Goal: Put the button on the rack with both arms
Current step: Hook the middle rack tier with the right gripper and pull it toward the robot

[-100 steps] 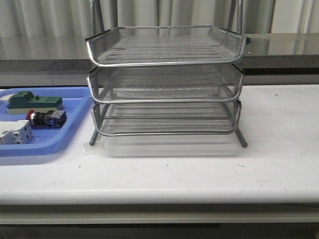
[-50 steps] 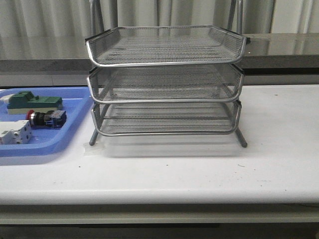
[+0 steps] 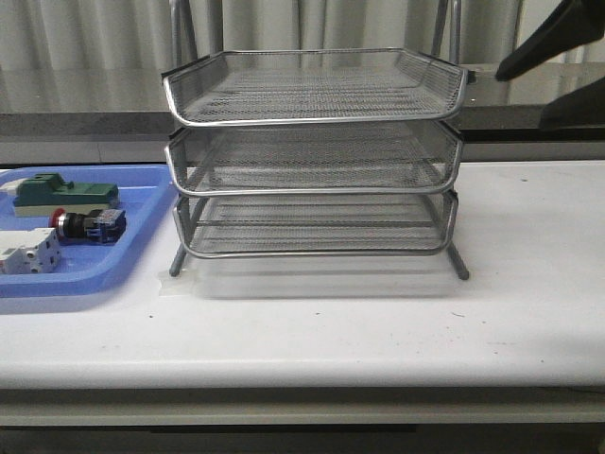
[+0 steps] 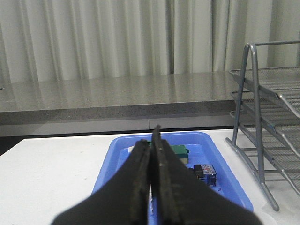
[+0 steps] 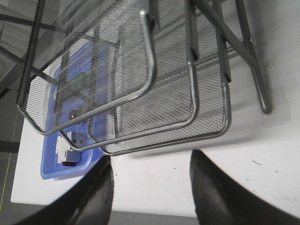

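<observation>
The button (image 3: 85, 225), red-capped with a black-and-blue body, lies on its side in the blue tray (image 3: 142, 232), to the left of the rack (image 3: 312, 123). The three-tier wire-mesh rack stands mid-table with its tiers bare. My left gripper (image 4: 152, 136) is shut with nothing between its fingers; it is held level, well short of the tray, and the button (image 4: 205, 172) lies some way ahead of it. That gripper does not show in the front view. My right gripper (image 3: 553, 80) is high at the rack's right side. It stands open (image 5: 150, 159), looking down on the rack (image 5: 150, 93).
A green block (image 3: 66, 194) and a white terminal block (image 3: 28, 253) share the blue tray (image 4: 117, 154) with the button. A grey stone ledge (image 3: 529, 104) and curtains run behind the table. The table's front edge is close below the rack.
My right gripper's dark fingers have come into the front view at the upper right. The rack, the tray and the button have not moved.
</observation>
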Available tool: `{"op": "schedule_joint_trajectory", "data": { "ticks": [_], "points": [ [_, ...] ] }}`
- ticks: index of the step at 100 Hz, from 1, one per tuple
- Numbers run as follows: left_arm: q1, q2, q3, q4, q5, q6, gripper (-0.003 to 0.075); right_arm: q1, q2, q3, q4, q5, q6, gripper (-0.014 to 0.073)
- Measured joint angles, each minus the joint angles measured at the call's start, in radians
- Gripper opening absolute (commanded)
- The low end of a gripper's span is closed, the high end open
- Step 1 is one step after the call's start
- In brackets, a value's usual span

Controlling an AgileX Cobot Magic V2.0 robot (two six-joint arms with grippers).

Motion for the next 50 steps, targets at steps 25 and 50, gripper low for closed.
{"op": "schedule_joint_trajectory", "data": {
  "ticks": [25, 50],
  "points": [
    [0.0, 0.0, 0.0, 0.0, 0.0, 0.0, -0.002, 0.0, 0.201, 0.0, 0.285, 0.012, -0.288, 0.0392],
    [0.0, 0.0, 0.0, 0.0, 0.0, 0.0, -0.002, 0.016, 0.345, -0.011, 0.482, 0.059, -0.53, 0.0392]
  ]
}}
